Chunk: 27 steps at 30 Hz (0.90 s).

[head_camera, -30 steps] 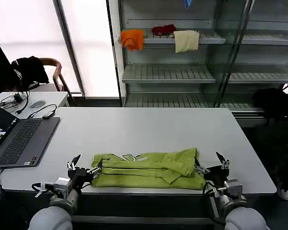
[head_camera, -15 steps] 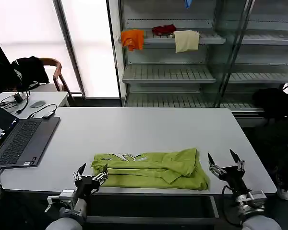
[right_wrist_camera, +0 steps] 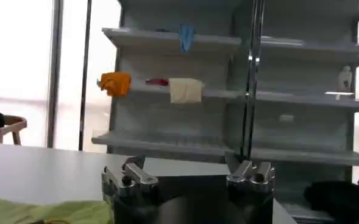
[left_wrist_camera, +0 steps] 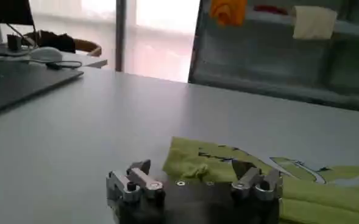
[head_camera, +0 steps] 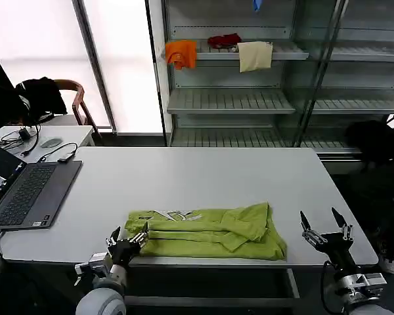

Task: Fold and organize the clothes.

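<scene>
Left claw spread wide w/ nothing held, low at near bench edge, just beside left end of lime-green short-sleeved cotton T-shirt. Right claw likewise wide & empty, off past shirt's right end, apart from cloth. Shirt lying as long narrow folded band along front of pale grey bench, white print showing at top-left, sleeve lapped over on right. Probably left claw alone closing in to take the shirt's left end, tho only a guess. Grey laptop far left, well clear

Open laptop on the white table
</scene>
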{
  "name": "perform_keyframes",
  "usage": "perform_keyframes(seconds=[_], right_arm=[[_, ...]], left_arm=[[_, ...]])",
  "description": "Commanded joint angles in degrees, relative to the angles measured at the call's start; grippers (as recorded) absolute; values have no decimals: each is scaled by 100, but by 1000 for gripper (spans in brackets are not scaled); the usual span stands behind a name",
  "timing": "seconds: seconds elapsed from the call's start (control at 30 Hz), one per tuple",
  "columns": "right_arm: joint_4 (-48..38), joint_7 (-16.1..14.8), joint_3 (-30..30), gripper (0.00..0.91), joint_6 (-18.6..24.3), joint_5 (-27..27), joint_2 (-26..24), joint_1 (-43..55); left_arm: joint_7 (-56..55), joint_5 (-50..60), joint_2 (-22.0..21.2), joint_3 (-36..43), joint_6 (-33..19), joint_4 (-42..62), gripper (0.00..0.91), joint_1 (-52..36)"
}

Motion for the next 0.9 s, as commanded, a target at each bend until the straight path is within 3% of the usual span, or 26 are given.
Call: perform_keyframes(seconds=[0.03,0.1,0.6,0.9], right_arm=[[-40,-92,146,907,184,54,8,-59],[-36,-91,143,907,172,56,3,-43],[6,-52,9,907,28,62,16,156],[33,-26,-34,907,-24,39,7,250]], left_arm=[[-126,-211,-210,74,167,278,121,-215],[-151,-206,-215,93,183,264,10,-203],[-311,-125,-204,216,382,72,0,-299],[-464,-688,179,-236,387,-381,0,-322]])
